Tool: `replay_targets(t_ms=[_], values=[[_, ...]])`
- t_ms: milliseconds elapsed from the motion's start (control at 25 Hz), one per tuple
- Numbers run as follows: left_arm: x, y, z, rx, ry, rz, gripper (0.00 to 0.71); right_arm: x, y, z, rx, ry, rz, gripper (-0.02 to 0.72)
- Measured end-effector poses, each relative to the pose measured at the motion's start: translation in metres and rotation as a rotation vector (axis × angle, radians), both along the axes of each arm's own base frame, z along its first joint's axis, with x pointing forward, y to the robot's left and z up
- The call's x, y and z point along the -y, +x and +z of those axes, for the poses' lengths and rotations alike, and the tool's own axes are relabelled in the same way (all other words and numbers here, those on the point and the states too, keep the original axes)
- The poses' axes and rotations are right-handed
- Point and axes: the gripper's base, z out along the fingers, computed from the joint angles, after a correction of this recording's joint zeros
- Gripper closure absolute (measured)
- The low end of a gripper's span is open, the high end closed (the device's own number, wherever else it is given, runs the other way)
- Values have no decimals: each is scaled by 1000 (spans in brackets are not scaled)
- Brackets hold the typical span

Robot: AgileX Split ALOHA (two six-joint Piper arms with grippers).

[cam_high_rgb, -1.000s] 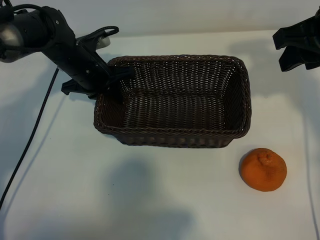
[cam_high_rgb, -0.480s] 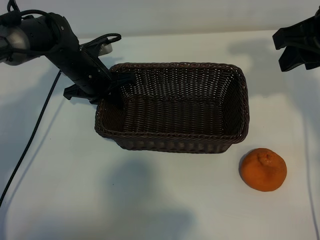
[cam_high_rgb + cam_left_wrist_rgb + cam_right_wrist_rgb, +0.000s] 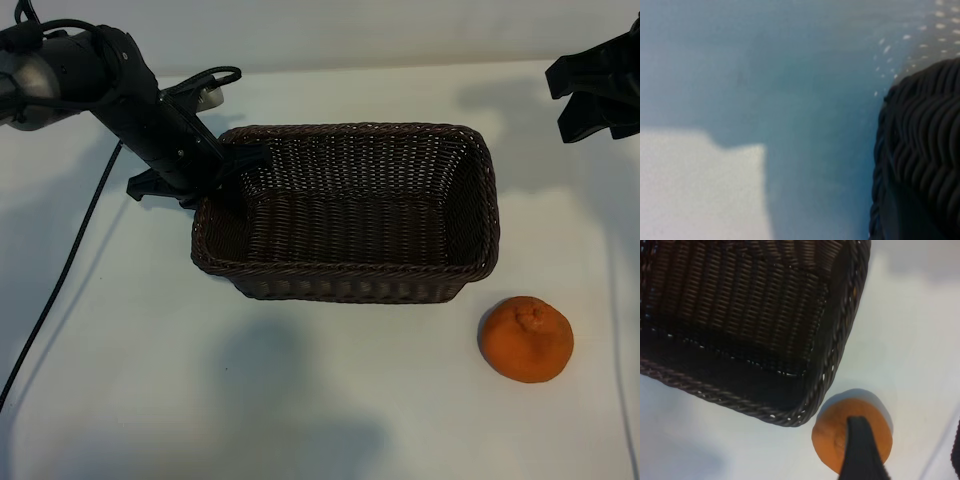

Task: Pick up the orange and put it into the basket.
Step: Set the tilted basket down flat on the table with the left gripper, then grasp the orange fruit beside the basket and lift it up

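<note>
Lying untouched near the table's (image 3: 120,400) front right corner, the orange (image 3: 526,339) awaited pickup — left hand (image 3: 232,165) clamped on the basket (image 3: 345,285) rim, right hand (image 3: 592,95) apart.

A plain white table (image 3: 300,400) carries everything here. On it stands a rectangular dark brown woven wicker basket (image 3: 345,290) with rounded corners, and a small round bright-orange fruit (image 3: 526,339) rests on the bare top just beside the basket's corner. A thin black cable (image 3: 55,290) trails across the table's edge.
</note>
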Motion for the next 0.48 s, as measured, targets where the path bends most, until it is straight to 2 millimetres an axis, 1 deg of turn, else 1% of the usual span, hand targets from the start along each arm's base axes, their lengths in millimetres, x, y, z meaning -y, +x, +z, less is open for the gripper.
replay_targets(t_ms=[80,160,400,480], values=[[0,0,0,-1,1,-1,549,0,0,0,0,0,0,270],[0,-1,0,-7,0,-2,512,0,0,0,0,0,0,270],[0,-3,0,-28,-6,-4,292,0,0,0,1,0,0,270],[1,-3,0,-36,-7,-7,242,0,0,0,2,0,0,270]])
